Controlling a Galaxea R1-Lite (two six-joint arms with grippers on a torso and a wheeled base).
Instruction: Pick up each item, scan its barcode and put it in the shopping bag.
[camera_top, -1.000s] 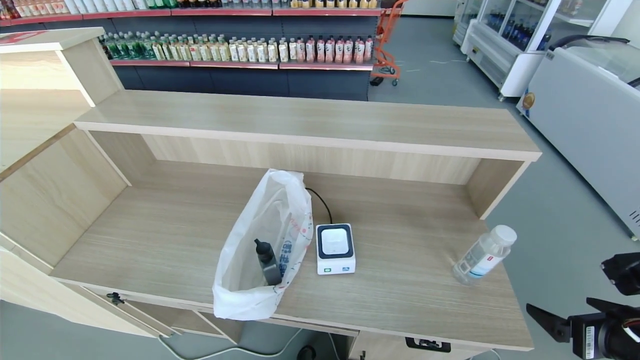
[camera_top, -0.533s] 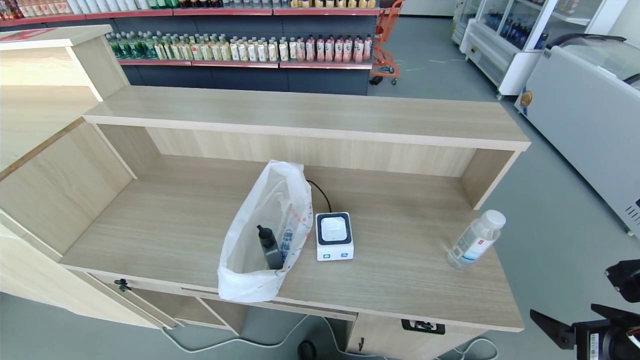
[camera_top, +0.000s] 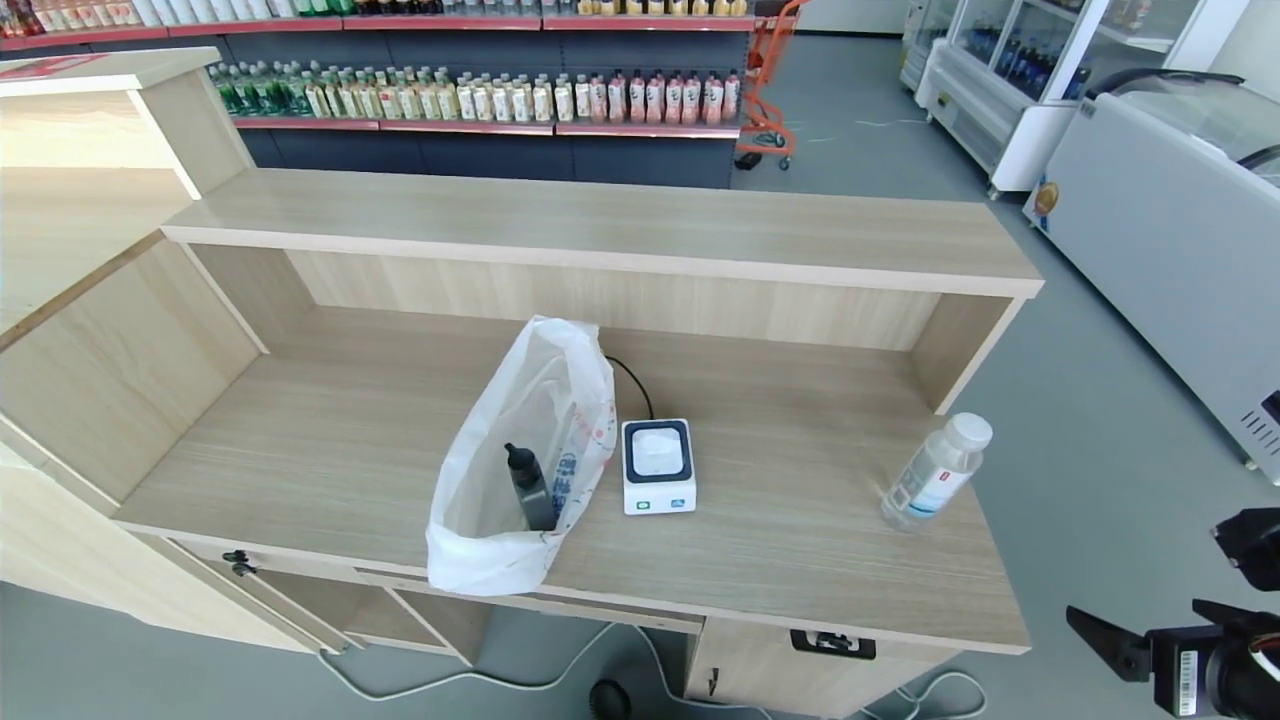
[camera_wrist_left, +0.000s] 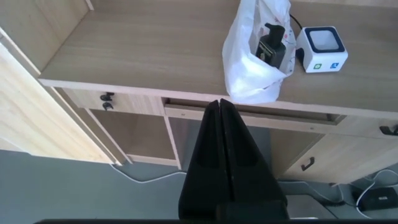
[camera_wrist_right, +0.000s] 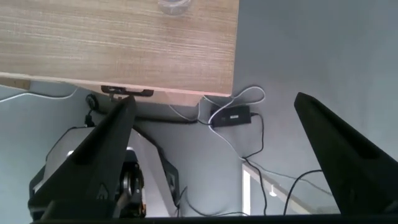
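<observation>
Left gripper (camera_wrist_left: 219, 107): jaws pressed together, holding nothing, touching nothing. It sits raised in front of the light wooden counter (camera_top: 780, 560), pointing at the counter's front edge just below the white plastic shopping bag (camera_top: 495, 545).

Right gripper (camera_wrist_right: 214, 102): jaws spread wide, empty. It hangs off the counter's front right corner over the grey floor, well apart from the clear plastic bottle with white cap (camera_top: 935, 472).

That bottle stands on the counter near the right end, not yet picked up. The bag stands open near the front edge with a dark bottle with a black cap (camera_top: 530, 490) inside, leaning against its side. A white box-shaped barcode scanner with a dark-framed top (camera_top: 658, 466) sits just beside the bag, on the side toward the clear bottle, with a black cable (camera_top: 630, 385) running behind it.

Versus a second ago, the whole head view has shifted, so the camera moved. Bag, scanner and clear bottle keep the same layout. The right gripper stays raised off the corner, same wide opening.
</observation>
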